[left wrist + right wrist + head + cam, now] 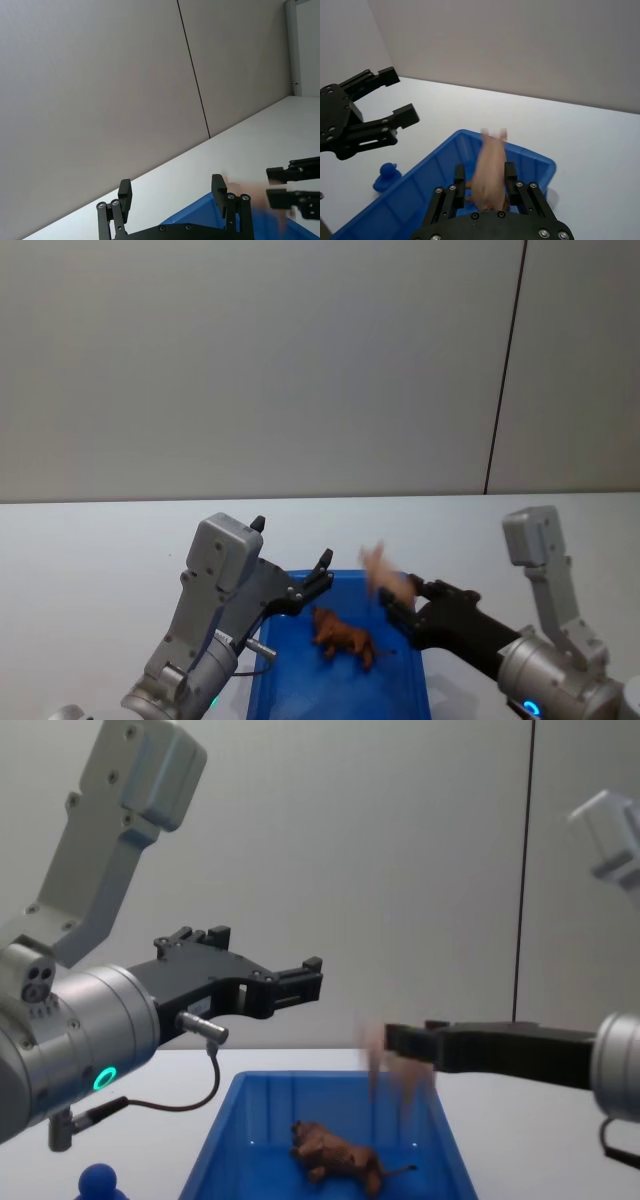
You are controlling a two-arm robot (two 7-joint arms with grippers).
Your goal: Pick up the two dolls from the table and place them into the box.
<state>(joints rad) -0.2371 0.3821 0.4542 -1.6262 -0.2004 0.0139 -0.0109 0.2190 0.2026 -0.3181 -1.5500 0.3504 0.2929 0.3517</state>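
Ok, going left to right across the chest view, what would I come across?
Blue round-topped toy → left gripper → lion → pig

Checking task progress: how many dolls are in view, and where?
2. The brown lion lies inside the blue box. The pink pig, blurred, is at the right gripper above the box. The left gripper is open and empty. None seems hidden.
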